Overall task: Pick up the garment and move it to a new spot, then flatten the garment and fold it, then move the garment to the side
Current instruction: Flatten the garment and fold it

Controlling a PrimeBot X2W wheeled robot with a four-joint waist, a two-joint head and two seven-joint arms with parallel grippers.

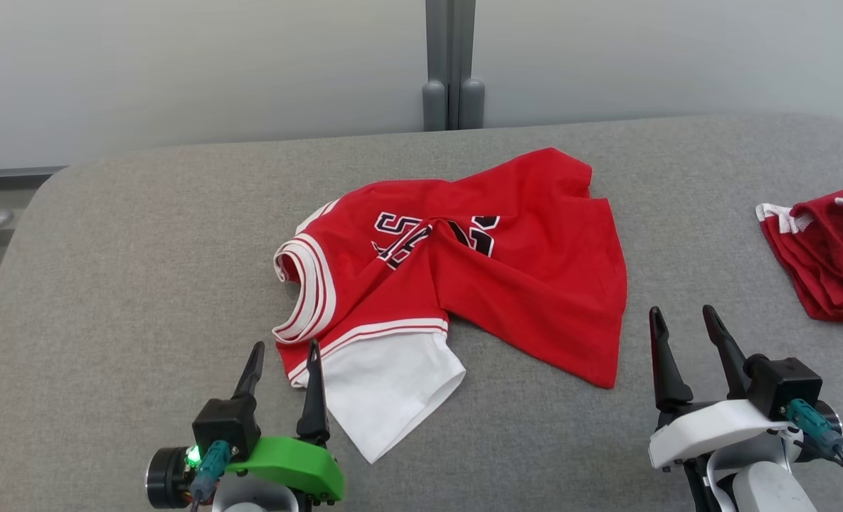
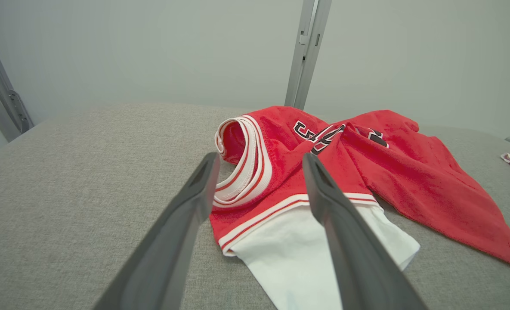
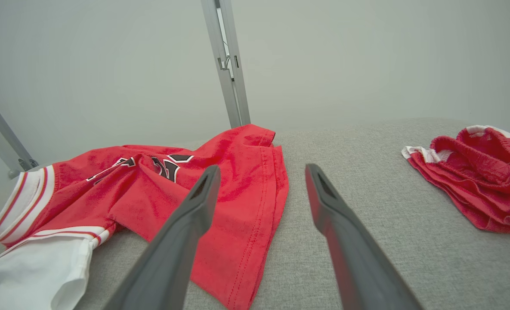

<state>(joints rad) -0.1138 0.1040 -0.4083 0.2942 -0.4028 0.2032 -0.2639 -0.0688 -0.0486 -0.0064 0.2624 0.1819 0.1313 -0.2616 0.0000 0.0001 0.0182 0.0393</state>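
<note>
You see the red garment point(image 1: 535, 284) crumpled in the middle of the grey desk point(image 1: 144, 284). Your left gripper point(image 1: 285, 344) and right gripper point(image 1: 681, 308) hover at its near side, both with fingers apart, holding nothing.

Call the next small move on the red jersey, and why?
Probably ease the left pincer forward and down onto the white sleeve, then close. It and the right pincer stand open, holding nothing; the jersey lies crumpled on the grey pad, and that sleeve lies nearest the left pincer.
</note>
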